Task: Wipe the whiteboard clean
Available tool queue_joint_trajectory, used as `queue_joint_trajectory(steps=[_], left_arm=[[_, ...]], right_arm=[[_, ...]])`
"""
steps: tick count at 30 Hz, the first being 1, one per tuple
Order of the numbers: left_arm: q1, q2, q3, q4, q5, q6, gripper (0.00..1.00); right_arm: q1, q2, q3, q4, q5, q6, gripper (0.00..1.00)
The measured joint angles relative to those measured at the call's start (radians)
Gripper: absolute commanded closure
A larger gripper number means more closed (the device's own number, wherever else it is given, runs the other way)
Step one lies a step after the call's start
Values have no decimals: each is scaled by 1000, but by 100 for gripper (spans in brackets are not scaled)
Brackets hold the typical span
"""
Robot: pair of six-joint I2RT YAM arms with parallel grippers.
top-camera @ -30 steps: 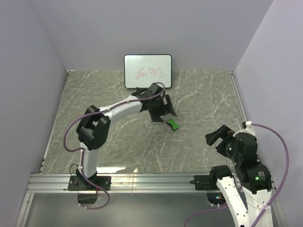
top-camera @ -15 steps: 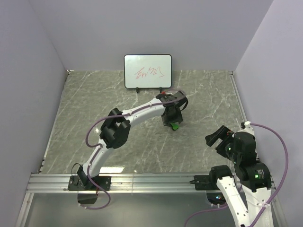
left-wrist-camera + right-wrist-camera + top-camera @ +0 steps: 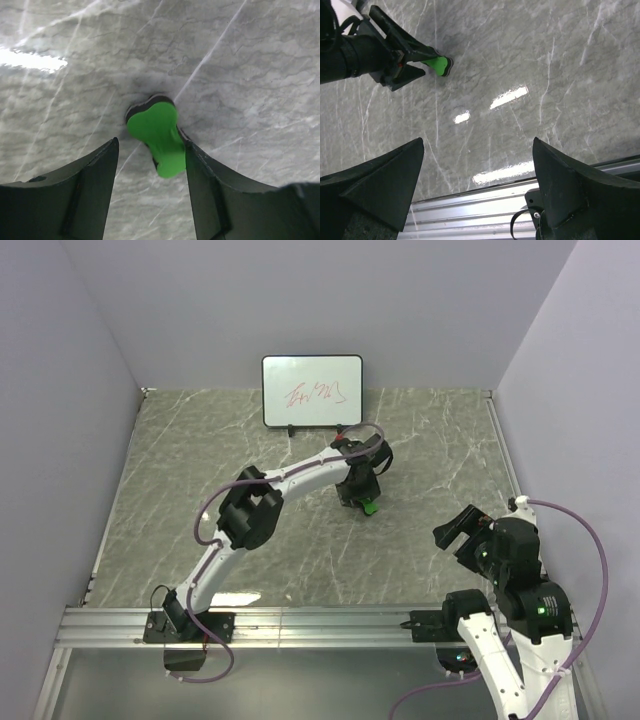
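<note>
Green eraser [image 3: 157, 132] sits between the fingers of your left gripper [image 3: 150, 146], half closed around it on the marble table [image 3: 180, 450]. One finger [image 3: 210, 185] touches its side and a sliver of marble shows at the other, so whether it is truly pinched cannot be told. It reads as the pickup, since the whiteboard [image 3: 312, 375] stands upright at the back wall, well behind the eraser, red scribbles [image 3: 316, 394] on its face waiting for a wipe. Your right gripper [image 3: 478, 145] hangs near its base, fingers spread wide, nothing between them, out of the way. Only the overhead view shows the whole board. Only the left wrist view shows that gap. The right wrist view catches the eraser poking past the fingertips.
</note>
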Motion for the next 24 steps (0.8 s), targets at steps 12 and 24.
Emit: queue_joint_trajectory(steps=[12, 24], left_arm=[[9, 41, 12, 44, 66, 47, 100], [205, -261, -415, 140, 62, 206, 100]], right_arm=[[0, 19, -4, 12, -1, 1, 5], [0, 442, 39, 382, -246, -24, 2]])
